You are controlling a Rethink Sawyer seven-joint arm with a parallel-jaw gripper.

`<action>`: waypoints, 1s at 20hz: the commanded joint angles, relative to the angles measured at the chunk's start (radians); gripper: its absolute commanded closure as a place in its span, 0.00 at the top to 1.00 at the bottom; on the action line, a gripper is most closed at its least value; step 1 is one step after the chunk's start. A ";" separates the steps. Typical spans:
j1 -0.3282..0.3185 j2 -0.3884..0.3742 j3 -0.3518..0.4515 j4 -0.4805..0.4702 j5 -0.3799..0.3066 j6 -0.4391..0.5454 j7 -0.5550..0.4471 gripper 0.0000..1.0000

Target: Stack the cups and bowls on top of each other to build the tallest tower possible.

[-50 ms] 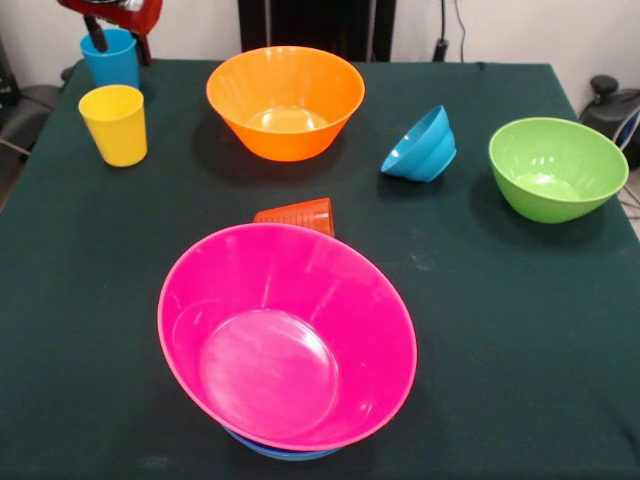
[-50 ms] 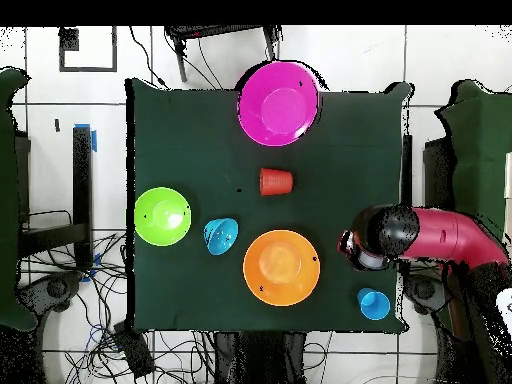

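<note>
The dark green cloth-covered tabletop [image 1: 520, 330] carries everything, and I place things by the large glossy orange plastic bowl [image 1: 285, 100], going left to right in the front view. Far left of it, the sky blue plastic cup [image 1: 110, 60] stands upright at the tabletop's edge, with the yellow plastic cup [image 1: 114, 124] upright just in front of it. The red and black gripper [image 1: 112, 18] hangs over the yellow cup; I cannot tell how its fingers stand. In front of the orange bowl, the ribbed orange-red plastic cup [image 1: 298, 214] lies tipped, its lower part hidden behind the large glossy pink plastic bowl [image 1: 288, 335], which tilts atop a blue bowl [image 1: 280, 452] showing only a rim: the tower. Right of the orange bowl, the small ridged blue plastic bowl [image 1: 422, 146] rests on its side. Furthest right sits the medium green plastic bowl [image 1: 557, 167], upright.
</note>
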 commanded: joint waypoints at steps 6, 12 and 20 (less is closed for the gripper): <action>0.005 0.085 0.074 0.013 -0.049 0.012 -0.283 1.00; -0.013 0.146 0.082 -0.009 -0.058 -0.014 -0.296 1.00; -0.020 0.184 0.074 -0.007 -0.044 0.008 -0.271 1.00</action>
